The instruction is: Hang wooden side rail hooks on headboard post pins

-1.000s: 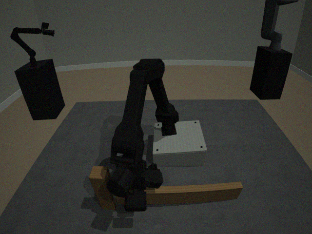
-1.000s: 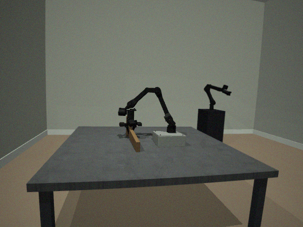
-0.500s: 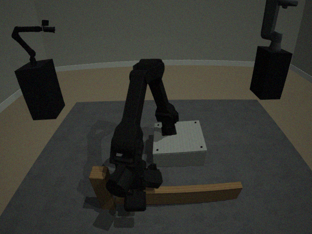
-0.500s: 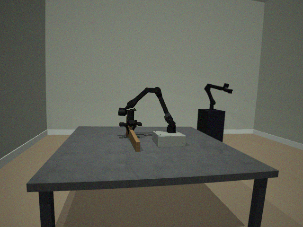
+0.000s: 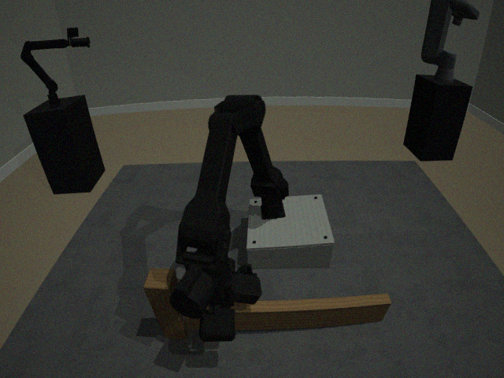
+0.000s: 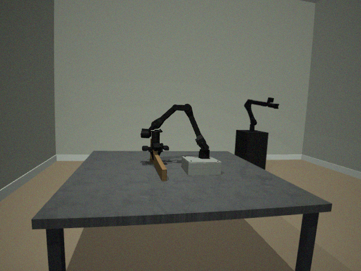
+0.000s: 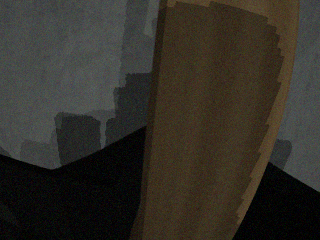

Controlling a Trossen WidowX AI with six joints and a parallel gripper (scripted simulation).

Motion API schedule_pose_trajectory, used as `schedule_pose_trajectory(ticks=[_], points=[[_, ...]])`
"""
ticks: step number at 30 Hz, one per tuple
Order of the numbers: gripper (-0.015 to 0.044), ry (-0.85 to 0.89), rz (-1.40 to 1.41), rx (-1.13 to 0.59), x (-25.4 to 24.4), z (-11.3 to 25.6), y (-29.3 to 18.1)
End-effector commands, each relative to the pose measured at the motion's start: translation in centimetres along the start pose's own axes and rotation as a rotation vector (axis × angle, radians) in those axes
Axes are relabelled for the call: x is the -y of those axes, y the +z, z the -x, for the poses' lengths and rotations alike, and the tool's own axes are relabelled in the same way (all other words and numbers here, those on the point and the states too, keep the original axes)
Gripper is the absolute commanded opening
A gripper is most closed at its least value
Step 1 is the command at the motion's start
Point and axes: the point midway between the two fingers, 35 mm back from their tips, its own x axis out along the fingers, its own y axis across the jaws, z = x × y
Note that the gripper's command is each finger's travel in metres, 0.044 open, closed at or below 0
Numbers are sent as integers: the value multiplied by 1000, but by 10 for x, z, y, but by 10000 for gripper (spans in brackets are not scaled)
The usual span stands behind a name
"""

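The wooden side rail (image 5: 309,314) (image 6: 161,168) (image 7: 215,100) stands on its long narrow edge. Its far end is down at the table, and its near end is at or very close to the headboard post (image 5: 161,284) (image 6: 151,159). The post stands upright at the left in the top view. My gripper (image 5: 223,305) (image 6: 154,154) (image 7: 185,139) points down and is shut on the rail near its post end, with a finger on either side. The steel hooks, the slot and its pins are hidden by the arm and gripper, so I cannot tell whether the hooks sit on the pins.
The white box (image 5: 301,224) (image 6: 203,168) under the arm's base stands on the grey table (image 5: 387,252) (image 6: 203,198), beyond the rail in the top view. Two other arms stand on black pedestals (image 5: 64,150) (image 5: 437,122) off the table.
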Motion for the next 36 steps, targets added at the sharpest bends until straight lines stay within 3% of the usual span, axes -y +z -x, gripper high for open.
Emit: schedule_pose_trajectory(ticks=[1,36], points=[[0,-7,2,-5,3,2,-2],[0,-7,2,-5,2,3,-6]])
